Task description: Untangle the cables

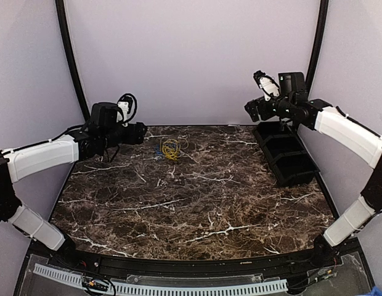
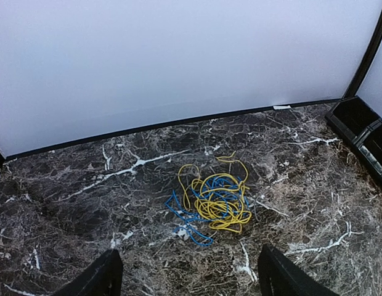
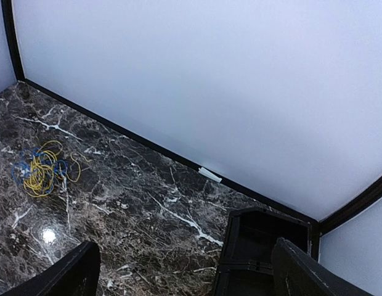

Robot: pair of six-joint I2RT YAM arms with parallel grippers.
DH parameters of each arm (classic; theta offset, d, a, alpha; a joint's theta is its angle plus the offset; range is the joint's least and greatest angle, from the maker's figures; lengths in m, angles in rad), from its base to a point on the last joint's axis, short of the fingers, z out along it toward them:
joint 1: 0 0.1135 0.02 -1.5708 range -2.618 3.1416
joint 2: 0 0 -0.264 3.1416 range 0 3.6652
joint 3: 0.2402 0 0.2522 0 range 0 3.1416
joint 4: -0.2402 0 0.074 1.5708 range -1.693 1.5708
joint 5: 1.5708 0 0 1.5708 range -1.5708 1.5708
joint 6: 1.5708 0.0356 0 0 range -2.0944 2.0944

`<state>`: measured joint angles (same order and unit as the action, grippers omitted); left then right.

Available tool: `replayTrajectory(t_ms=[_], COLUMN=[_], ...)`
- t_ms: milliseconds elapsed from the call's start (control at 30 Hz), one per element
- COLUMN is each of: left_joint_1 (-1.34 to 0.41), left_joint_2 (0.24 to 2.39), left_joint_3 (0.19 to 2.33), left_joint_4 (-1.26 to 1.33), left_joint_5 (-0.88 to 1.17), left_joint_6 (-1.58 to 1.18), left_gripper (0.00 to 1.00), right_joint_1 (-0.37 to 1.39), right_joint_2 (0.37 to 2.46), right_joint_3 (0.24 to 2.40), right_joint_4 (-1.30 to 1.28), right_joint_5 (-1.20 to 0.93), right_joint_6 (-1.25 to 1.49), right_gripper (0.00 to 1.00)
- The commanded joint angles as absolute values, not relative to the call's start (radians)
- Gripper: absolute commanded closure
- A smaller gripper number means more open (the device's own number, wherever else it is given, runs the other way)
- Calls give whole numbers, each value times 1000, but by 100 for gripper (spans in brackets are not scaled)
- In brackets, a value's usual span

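Tangled yellow-and-blue wire cables (image 2: 212, 200) near far edge of dark marble counter (image 1: 197, 203); left gripper (image 2: 188, 274), right gripper (image 3: 186, 268) spread, empty; best pinch one outer loop

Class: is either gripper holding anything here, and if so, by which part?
Nothing is held. The left gripper and the right gripper both stand open and empty; the cables lie in a tangle on the table, apart from both.

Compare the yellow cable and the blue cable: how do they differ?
The yellow cable forms the denser central coil; the blue cable is sparser, threading through it. Yellow loops reach toward the back wall; blue strands trail out leftward. Both lie tangled in one pile on the table.
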<state>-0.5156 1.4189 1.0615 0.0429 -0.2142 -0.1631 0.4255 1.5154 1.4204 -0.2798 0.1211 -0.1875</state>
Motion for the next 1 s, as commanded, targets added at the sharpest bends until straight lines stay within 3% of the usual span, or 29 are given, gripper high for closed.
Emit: replayTrajectory(t_ms=[0, 333, 500, 633, 967], left_joint_1=[-518, -518, -506, -463, -381], left_joint_2=[1462, 1679, 1819, 1927, 2152], left_joint_3=[1111, 1332, 1461, 1572, 1731], left_joint_4=[-7, -159, -203, -192, -65], left_joint_5=[-195, -253, -320, -262, 30], left_joint_6=[-204, -283, -286, -319, -362], left_gripper=[22, 24, 7, 2, 1], right_joint_1=[433, 417, 407, 402, 402], right_joint_2=[1467, 1417, 1390, 1388, 1407], right_joint_3=[1364, 1187, 1052, 1001, 1008], right_joint_4=[-191, -221, -189, -171, -188], right_joint_5=[35, -184, -312, -336, -344], right_joint_6=[-148, -235, -237, -241, -262], right_gripper=[1, 1, 1, 1, 1])
